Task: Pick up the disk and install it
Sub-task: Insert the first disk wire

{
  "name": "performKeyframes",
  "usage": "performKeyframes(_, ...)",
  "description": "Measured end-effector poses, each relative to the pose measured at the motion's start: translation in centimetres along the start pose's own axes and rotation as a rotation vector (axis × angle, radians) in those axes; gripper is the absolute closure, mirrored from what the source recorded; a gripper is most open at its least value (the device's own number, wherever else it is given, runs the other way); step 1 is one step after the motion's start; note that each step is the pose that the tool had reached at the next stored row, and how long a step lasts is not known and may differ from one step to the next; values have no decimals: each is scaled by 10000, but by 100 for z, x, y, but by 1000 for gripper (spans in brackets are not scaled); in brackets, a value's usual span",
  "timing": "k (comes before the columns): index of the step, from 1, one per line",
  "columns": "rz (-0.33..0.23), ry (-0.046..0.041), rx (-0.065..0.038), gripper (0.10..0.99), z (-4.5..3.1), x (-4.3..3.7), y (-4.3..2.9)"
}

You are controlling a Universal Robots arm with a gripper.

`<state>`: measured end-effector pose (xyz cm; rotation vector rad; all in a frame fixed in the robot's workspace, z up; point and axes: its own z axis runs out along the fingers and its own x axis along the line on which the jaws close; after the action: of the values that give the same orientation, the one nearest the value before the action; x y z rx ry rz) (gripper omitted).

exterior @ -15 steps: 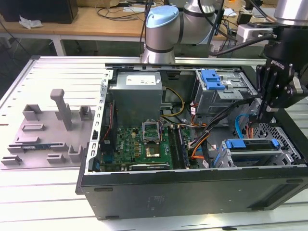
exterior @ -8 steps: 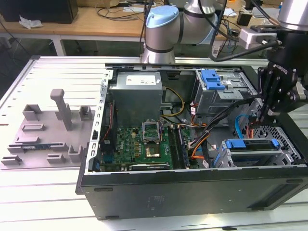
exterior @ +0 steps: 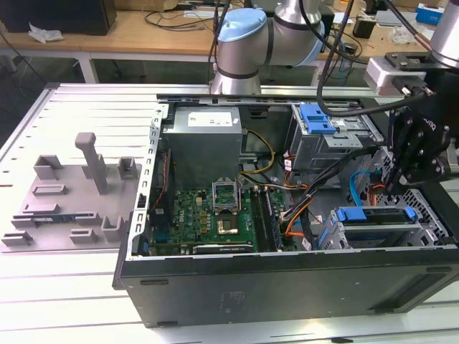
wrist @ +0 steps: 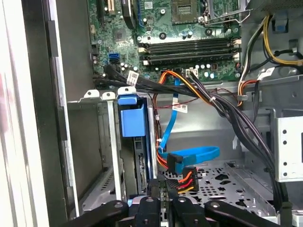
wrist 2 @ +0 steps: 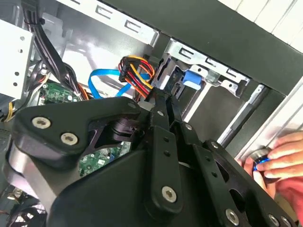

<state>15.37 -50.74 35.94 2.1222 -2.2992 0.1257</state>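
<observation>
Exterior view: open computer case (exterior: pixel 287 283) lies flat on the tabletop (exterior: pixel 57 287) for top access; the disk (exterior: pixel 373 215) sits slotted in the case's drive cage (exterior: pixel 424 233), gripper (exterior: pixel 393 188) poised just above that cage, jaws closed on a cable connector

**Robotics lab, PC assembly cell**

Lab or workshop setting. Slotted metal tabletop (exterior: pixel 72 315) carries an open computer case (exterior: pixel 287 279) with its motherboard (exterior: pixel 215 215) and wiring exposed. A grey fixture plate (exterior: pixel 72 201) with pegs lies beside the case. Robot arm (exterior: pixel 247 43) mounted behind. Wooden desks (exterior: pixel 143 32) at the back hold loose cables (exterior: pixel 186 18).
</observation>
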Motion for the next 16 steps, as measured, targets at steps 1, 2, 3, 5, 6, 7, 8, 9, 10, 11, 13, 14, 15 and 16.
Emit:
performKeyframes(1,-4,2,-22,918,0,0,1)
performKeyframes(2,-8,7,-22,918,0,0,-1)
performKeyframes(3,-15,54,-49,918,0,0,-4)
performKeyframes(5,-32,273,-159,918,1,-1,-15)
performKeyframes(6,-48,361,-254,918,1,-2,-31)
performKeyframes(7,-72,397,-420,918,3,-4,-54)
performKeyframes(8,-115,422,-722,918,5,-7,-95)
performKeyframes(9,-132,425,-761,918,6,-8,-102)
performKeyframes(10,-159,423,-761,918,6,-11,-102)
performKeyframes(11,-238,422,-753,918,5,-15,-102)
performKeyframes(13,-450,416,-711,918,6,-20,-101)
performKeyframes(14,-540,415,-691,918,5,-20,-102)
performKeyframes(15,-651,412,-668,918,5,-20,-102)
performKeyframes(16,-685,411,-665,918,5,-20,-102)
